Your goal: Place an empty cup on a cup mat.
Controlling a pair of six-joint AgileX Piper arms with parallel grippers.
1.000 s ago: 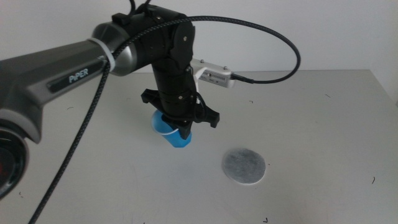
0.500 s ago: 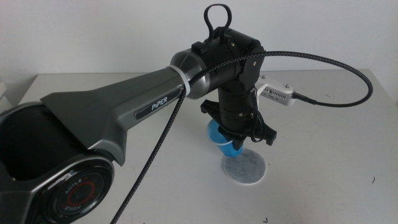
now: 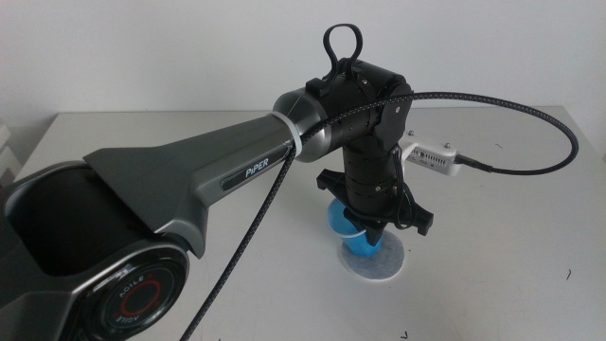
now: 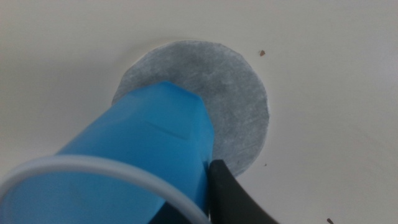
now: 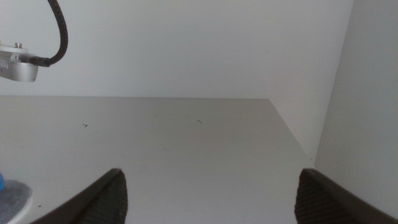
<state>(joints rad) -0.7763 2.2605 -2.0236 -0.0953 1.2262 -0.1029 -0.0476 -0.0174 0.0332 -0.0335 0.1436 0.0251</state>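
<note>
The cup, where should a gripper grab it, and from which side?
By its rim wall from above, as the left gripper does now: the cup is tapered and open on top, so one jaw fits inside and one outside, leaving its base free to meet the mat.

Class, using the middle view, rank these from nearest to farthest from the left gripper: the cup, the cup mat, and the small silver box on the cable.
1. The cup: held in the left gripper, tilted.
2. The cup mat: on the table directly below the gripper.
3. The small silver box: beside the arm's wrist, above the gripper on its right side in the picture.
</note>
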